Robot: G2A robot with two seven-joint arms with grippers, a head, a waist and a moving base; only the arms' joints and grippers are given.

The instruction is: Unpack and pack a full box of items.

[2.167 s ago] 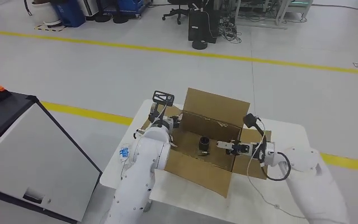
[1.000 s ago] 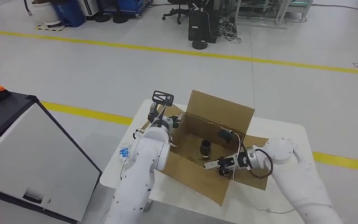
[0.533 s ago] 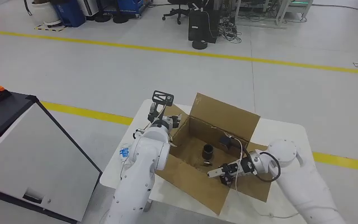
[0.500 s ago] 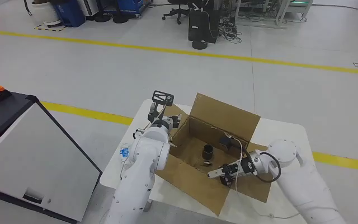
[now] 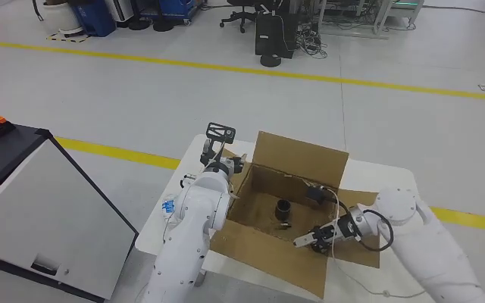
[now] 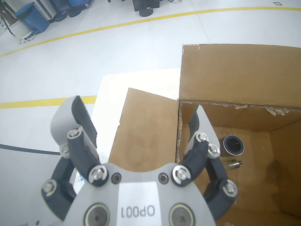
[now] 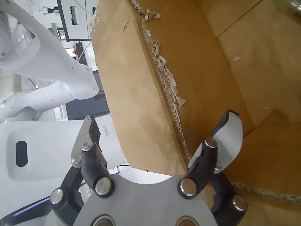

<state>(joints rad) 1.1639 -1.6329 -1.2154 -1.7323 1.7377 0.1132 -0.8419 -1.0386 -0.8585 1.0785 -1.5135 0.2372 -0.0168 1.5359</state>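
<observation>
Cardboard sits between the fingers of the right gripper (image 7: pixel 160 118). They're spread wide and straddle the near wall (image 7: pixel 200 48) of the box (image 5: pixel 299 155), one finger inside and the other outside past the folded-down flap (image 7: pixel 122 83). It's holding nothing.

At the opposite end, the left gripper (image 6: pixel 136 106) is spread open and empty too. It hovers above the side flap (image 6: pixel 145 123), with one finger right over the box's corner edge.

The box stands open on the white table (image 5: pixel 383 178), with its back flap upright. Two items lie on its floor just beside each other: a black cylinder (image 6: pixel 232 145) and a small metal fitting (image 6: pixel 231 163). Both are well apart from either gripper, so we reckon the unpacking isn't finished.

Here's what worries us:
- **Torn fold:** the fold along that near wall is already ragged. If the right gripper pinches there and pulls, the cardboard could rip, or the whole box could slide or tilt on the table.
- **Rolling cylinder:** a jolt like that could set the cylinder rolling, which would make for an awkward grab.
- **Snagged wall:** going for the items without lifting clear first could hook the outer finger on the wall and drag the box along.
- **Caught corner:** the left finger could catch that corner if it drops straight down.
</observation>
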